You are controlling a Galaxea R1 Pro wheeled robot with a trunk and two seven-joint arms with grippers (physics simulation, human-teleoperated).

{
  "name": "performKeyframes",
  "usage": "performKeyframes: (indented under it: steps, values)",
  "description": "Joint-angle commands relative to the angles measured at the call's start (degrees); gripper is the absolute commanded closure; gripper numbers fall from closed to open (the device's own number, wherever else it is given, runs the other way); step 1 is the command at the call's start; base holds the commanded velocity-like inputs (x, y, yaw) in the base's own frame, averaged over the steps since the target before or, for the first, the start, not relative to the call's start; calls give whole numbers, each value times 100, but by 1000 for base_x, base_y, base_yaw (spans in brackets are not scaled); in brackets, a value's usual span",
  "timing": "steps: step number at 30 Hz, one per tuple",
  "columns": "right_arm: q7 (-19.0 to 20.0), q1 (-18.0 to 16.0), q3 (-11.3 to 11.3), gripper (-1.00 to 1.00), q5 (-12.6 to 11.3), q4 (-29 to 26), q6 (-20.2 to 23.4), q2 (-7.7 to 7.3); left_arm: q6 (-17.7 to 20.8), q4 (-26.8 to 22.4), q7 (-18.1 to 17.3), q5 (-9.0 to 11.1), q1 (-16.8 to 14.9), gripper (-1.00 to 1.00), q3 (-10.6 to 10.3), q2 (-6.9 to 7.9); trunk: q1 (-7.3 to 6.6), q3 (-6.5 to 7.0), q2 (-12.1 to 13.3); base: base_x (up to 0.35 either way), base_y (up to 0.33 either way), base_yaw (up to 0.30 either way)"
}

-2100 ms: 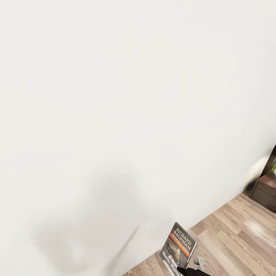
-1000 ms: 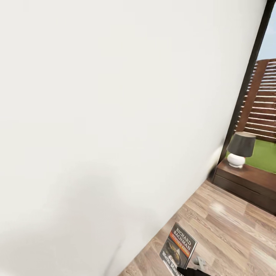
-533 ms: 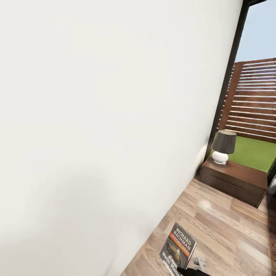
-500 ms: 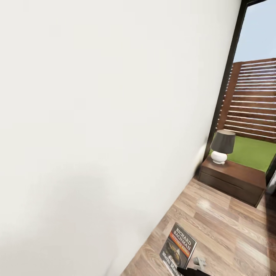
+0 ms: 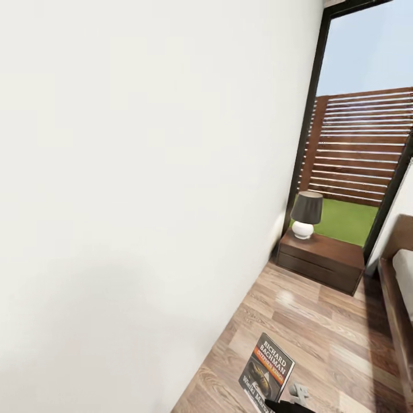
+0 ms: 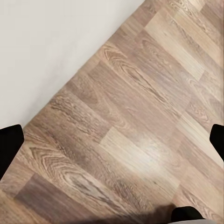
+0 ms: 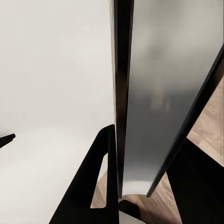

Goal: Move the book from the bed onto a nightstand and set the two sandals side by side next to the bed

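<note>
Right fingers (image 7: 105, 186) were clamped on the book (image 5: 267, 376), held upright above the floor (image 5: 321, 327), with the nightstand (image 5: 321, 261) well ahead by the window beside the bed (image 5: 401, 298); left gripper (image 6: 112, 140) spread, empty.

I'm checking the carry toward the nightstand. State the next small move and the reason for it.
Probably turn and drive toward the nightstand, keeping clear of the wall close on the left. The book stands upright in the right gripper, clamped between its fingers. The nightstand sits well ahead across the wood floor, off centre to the right, and the lamp takes one end of its top.
</note>
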Motion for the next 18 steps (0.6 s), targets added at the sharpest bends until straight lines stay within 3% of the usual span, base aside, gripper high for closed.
performKeyframes:
  steps: [1,18]
  values:
    - [26,-6,28,100,-56,8,2,-1,3,7,-41,19,-4,-100,42,1,1,-8,-6,0,0,-244]
    - [26,-6,28,100,-56,8,3,-1,3,7,-41,20,-4,-100,42,1,1,-8,-6,0,0,-244]
